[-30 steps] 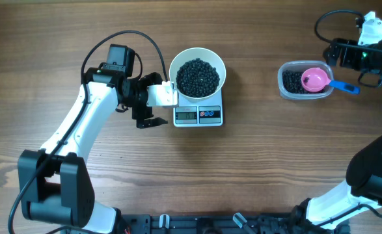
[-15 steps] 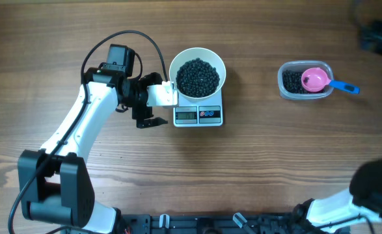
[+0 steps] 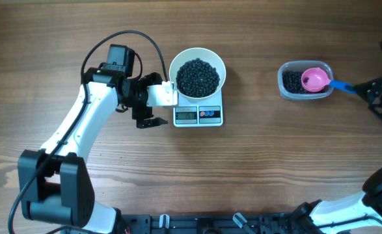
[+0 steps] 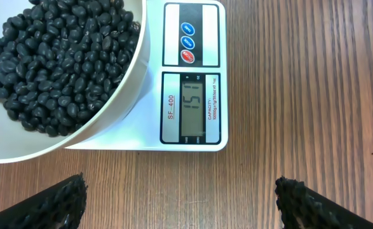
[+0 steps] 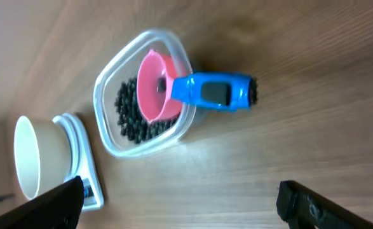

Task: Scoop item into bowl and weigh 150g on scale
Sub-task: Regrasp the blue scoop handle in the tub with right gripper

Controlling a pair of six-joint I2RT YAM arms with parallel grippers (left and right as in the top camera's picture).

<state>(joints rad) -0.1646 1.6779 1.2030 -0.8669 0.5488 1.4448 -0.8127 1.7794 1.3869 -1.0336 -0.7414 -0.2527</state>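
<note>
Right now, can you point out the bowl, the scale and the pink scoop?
bowl (image 3: 222, 67), overhead view, bare white inner wall on its right side.
scale (image 4: 195, 107), left wrist view, its grey display.
pink scoop (image 3: 314, 80), overhead view, its round cup.

Brown wooden tabletop (image 3: 256, 169), evenly lit.
Its darker grain streaks ran left to right across the whole overhead view.

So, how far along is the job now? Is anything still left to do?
Done: the bowl sits on the scale full of black beans, and its display seems to read 151, close to target. The pink scoop rests in the tub. In hand: nothing; left gripper and right gripper show open, empty jaws. Left: probably nothing, perhaps removing a bean.
</note>
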